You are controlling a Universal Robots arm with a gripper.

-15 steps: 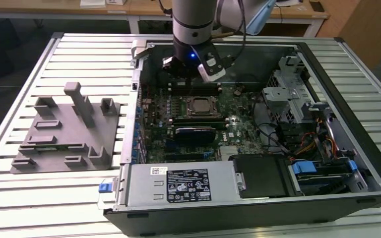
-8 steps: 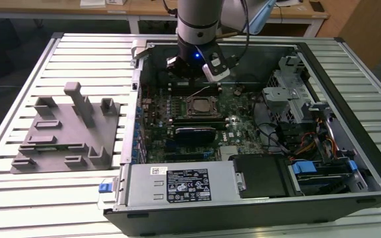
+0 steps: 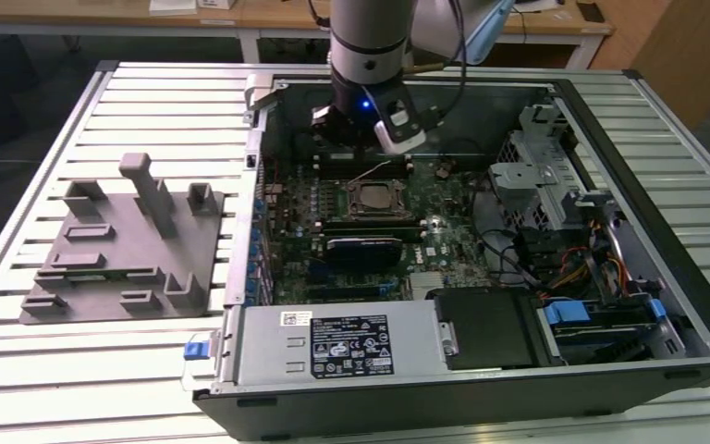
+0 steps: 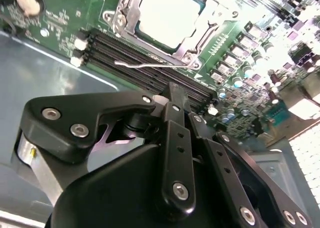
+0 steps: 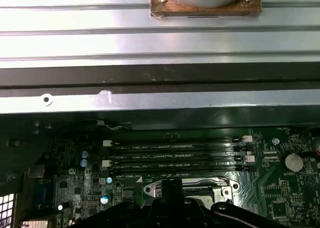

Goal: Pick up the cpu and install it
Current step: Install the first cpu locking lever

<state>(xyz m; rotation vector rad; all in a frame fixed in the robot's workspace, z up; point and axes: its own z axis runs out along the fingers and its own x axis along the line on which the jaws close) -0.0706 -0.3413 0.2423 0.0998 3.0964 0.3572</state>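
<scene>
The cpu shows as a pale square lying flat inside the metal socket frame on the green motherboard; the frame's thin wire lever stands up from its edge. In the exterior view the socket is in the middle of the open computer case. My gripper hangs just behind the socket, over the memory slots, a little above the board. Its black linkage shows close up in the second wrist view. Nothing is seen held in it.
A grey fixture with upright posts lies on the slatted table at the exterior view's left. Inside the case stand a black glossy module, a power supply at the front and a drive cage with cables at the right. The case wall rises close behind the gripper.
</scene>
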